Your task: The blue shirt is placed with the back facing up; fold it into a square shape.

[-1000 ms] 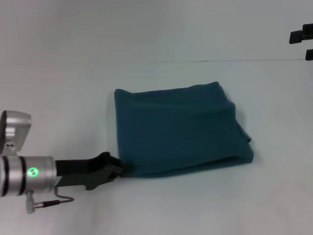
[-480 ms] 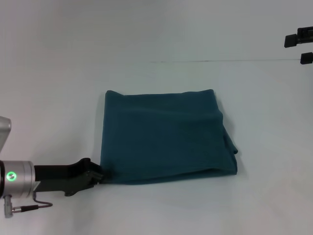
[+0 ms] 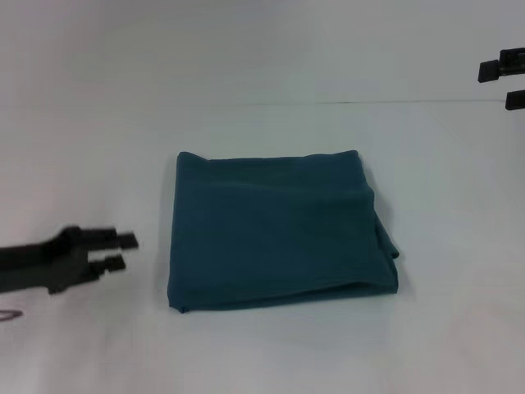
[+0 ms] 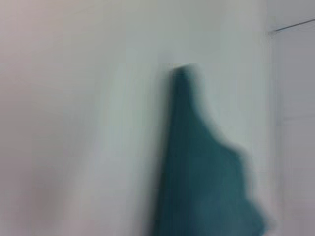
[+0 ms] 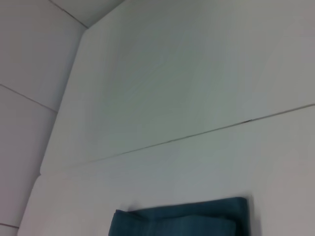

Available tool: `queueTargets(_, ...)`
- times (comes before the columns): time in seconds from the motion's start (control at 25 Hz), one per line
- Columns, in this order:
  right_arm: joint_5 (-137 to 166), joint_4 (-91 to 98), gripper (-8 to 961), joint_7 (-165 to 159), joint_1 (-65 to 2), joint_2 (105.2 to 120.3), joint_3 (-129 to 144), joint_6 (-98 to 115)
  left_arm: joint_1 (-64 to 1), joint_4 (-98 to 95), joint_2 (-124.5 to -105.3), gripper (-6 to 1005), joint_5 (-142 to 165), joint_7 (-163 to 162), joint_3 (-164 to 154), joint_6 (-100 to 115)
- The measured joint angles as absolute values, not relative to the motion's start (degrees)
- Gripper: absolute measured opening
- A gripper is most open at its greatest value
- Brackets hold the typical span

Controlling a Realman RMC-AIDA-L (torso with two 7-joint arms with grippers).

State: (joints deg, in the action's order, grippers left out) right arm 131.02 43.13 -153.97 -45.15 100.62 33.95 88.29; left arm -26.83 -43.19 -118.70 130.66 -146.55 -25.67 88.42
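Blue shirt (image 3: 275, 230) lies folded into a neat square near the middle of the white counter (image 3: 271, 353), flat, with its layers showing along the right edge. The left hand (image 3: 123, 251) is low by the counter's left edge, apart from the shirt, fingers spread and holding nothing. The right hand (image 3: 502, 82) is up by the far right corner; its fingers are spread wide open.

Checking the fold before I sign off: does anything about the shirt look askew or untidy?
Mostly neat: the blue shirt lies flat as a rough square. Its right edge is uneven, with a layer poking out near the front corner. The left pincer is open beside it, the right pincer far off.
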Motion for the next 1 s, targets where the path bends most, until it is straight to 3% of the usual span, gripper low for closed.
queueTargets(0.16, 131.2, 42.8, 857, -153.9, -45.2, 100.67, 34.5, 88.4, -27.2, -43.3, -118.5, 505, 121.2, -136.9, -23.6, 96.5)
queueTargets(0.48, 131.3, 38.4, 857, -151.6, -46.6, 101.75, 35.7, 87.5, -29.9, -39.7, -118.45, 672, 116.2, -133.1, -23.8, 98.0)
queueTargets(0.6, 130.9, 37.9, 857, -148.7, -46.7, 103.91, 36.1, 87.1, -30.1, -37.9, -118.23, 720, 115.8, -131.8, -23.8, 96.8)
queueTargets(0.84, 125.9, 38.8, 856, -122.7, -42.7, 110.32, 37.9, 92.1, -29.6, -39.3, -119.7, 740, 115.9, -105.7, -30.8, 100.2)
queueTargets(1.0, 128.5, 42.9, 856, -109.6, -39.7, 114.09, 43.1, 93.9, -30.3, -42.2, -118.73, 741, 119.0, -102.2, -36.3, 99.8)
